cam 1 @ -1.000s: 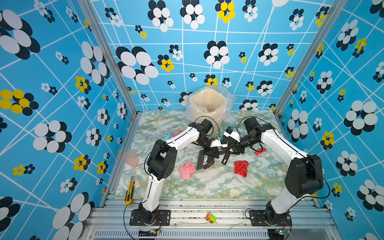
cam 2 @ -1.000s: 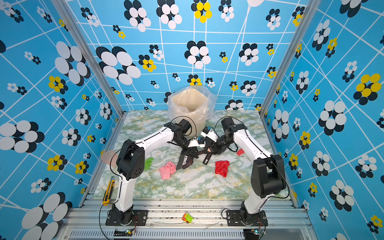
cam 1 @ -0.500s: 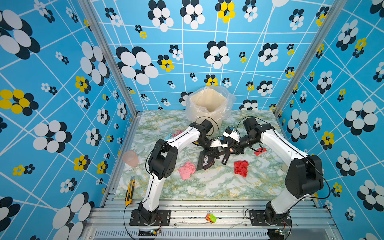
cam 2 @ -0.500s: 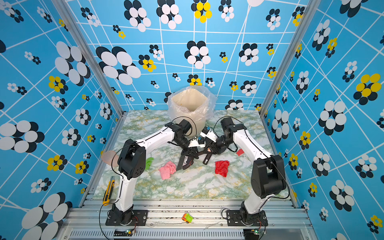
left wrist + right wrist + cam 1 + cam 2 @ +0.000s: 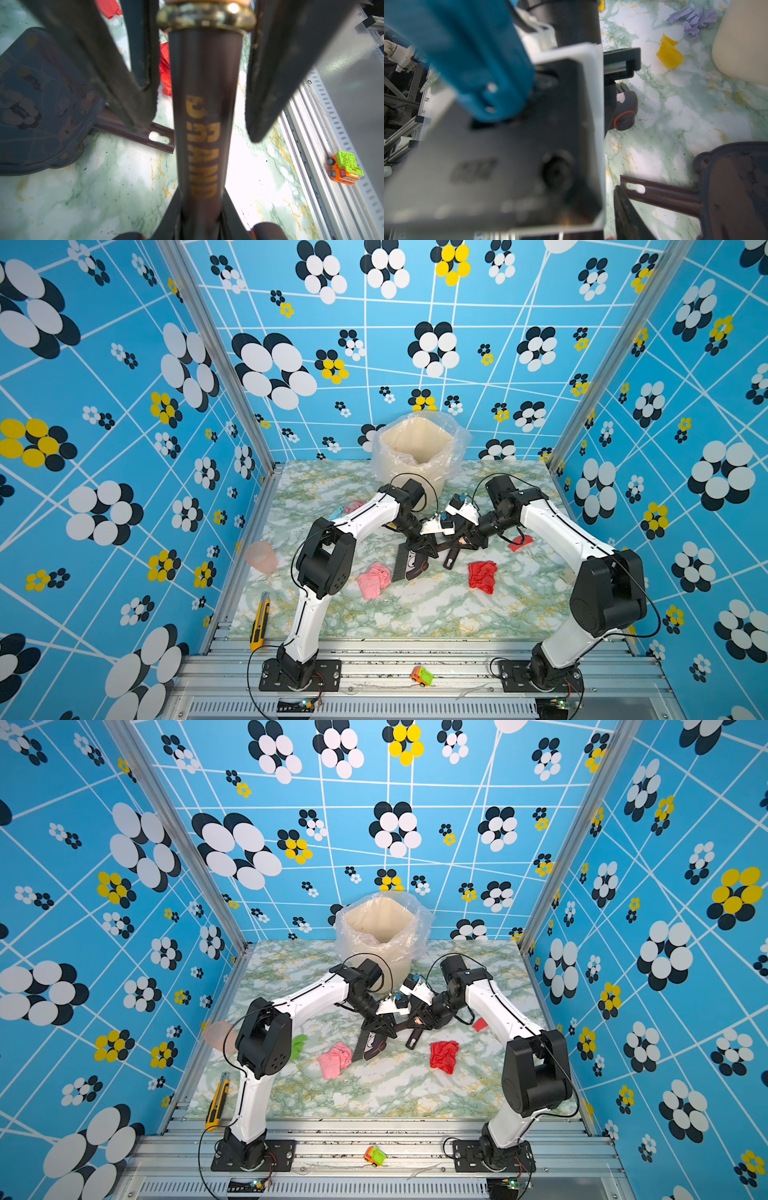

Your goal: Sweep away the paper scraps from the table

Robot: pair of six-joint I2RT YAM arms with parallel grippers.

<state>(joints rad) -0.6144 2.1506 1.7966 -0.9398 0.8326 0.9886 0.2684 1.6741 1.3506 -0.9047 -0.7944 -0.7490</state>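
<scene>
Grips 1 brush (image 5: 409, 568) tight in L gripper (image 5: 424, 548). In L wrist view, dark handle w/ gold lettering pinched betw. its 2 fingers (image 5: 270, 83). Has brush head low at table (image 5: 415, 614), mid-table, bristles just beside pink wad (image 5: 374, 580).

Holds R gripper (image 5: 462, 545) well above table and close to L one, near handle end of 1 dustpan (image 5: 41, 104) lying flat on the marble. R jaws open, not gripping; can't tell if wide or narrow. Own wrist view mostly blocked by L cam mount (image 5: 508, 145); shows only 1 finger (image 5: 628, 216) beside pan handle.

Scraps, all on table, 8 seen:
- 1 pink wad, front-centre.
- 1 red wad (image 5: 482, 576), right of pink one, apart from brush.
- 1 red bit (image 5: 519, 542), small, by R forearm.
- 1 green wad (image 5: 298, 1046), by L elbow; seen in a top view only.
- 1 pale pink bit (image 5: 354, 505) + 1 lt blue bit (image 5: 336, 512), side by side behind L forearm.
- 1 lavender clump (image 5: 693, 18) + 1 yellow bit (image 5: 669, 53), near bin wall in R wrist view.

Also 1 bin (image 5: 417, 452) w/ clear liner at back-centre. Off the marble: 1 pinkish cup (image 5: 261, 558) at left rail, 1 yellow knife (image 5: 259, 620) at front-left corner, 1 toy car (image 5: 421, 676) on front rails betw. the 2 arm bases.
</scene>
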